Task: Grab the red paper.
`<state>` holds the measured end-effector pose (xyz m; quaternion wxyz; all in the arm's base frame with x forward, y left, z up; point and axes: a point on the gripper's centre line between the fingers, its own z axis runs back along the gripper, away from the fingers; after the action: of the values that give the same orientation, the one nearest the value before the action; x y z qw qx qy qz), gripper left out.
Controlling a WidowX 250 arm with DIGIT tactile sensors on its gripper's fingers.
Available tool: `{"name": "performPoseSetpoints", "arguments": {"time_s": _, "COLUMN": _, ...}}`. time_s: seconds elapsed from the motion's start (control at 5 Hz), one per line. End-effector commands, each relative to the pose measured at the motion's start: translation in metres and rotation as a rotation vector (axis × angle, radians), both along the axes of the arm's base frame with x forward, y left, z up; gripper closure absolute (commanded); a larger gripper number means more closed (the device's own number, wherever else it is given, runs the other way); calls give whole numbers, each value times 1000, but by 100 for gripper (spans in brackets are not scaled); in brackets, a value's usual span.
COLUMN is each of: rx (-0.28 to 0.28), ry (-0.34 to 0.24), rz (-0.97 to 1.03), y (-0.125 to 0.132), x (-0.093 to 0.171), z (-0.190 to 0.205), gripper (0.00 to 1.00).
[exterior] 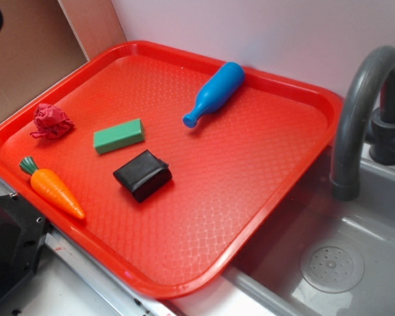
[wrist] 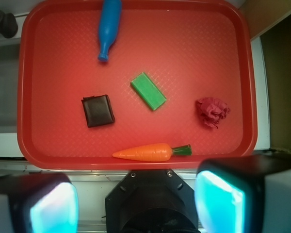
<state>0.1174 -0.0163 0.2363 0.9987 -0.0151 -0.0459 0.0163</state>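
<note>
The red paper [exterior: 51,121] [wrist: 212,111], a small crumpled dark-crimson ball, lies at the left side of the big red tray [exterior: 250,217] [wrist: 34,97], close to the tray's rim. In the wrist view my gripper [wrist: 136,204] hangs high above the tray's near edge, far from the paper. Its two fingers [wrist: 220,199] stand wide apart with nothing between them, so it is open. The exterior view shows only a dark part of the arm's base at the lower left and a bit of the hand at the top left corner, not the fingers.
On the tray also lie a green block [exterior: 119,135] [wrist: 148,91], a black block [exterior: 143,174] [wrist: 98,110], an orange carrot [exterior: 52,187] [wrist: 150,152] and a blue bottle [exterior: 214,93] [wrist: 108,26]. A grey faucet [exterior: 362,99] and a sink [exterior: 332,263] stand right of the tray.
</note>
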Motion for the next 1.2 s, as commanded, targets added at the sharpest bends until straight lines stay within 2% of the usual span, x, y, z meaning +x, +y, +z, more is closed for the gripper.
{"name": "performPoseSetpoints", "arguments": {"time_s": 0.0, "rx": 0, "ry": 0, "rz": 0, "y": 0, "x": 0, "z": 0, "gripper": 0}}
{"name": "performPoseSetpoints", "arguments": {"time_s": 0.2, "rx": -13, "ry": -1, "rz": 6, "y": 3, "x": 2, "z": -3, "gripper": 0}}
{"name": "performPoseSetpoints", "arguments": {"time_s": 0.4, "rx": -14, "ry": 7, "rz": -87, "y": 21, "x": 11, "z": -17, "gripper": 0}}
{"name": "performPoseSetpoints", "arguments": {"time_s": 0.6, "rx": 59, "ry": -21, "rz": -212, "y": 30, "x": 22, "z": -27, "gripper": 0}}
{"name": "performPoseSetpoints", "arguments": {"time_s": 1.0, "rx": 216, "ry": -21, "rz": -286, "y": 59, "x": 39, "z": -64, "gripper": 0}}
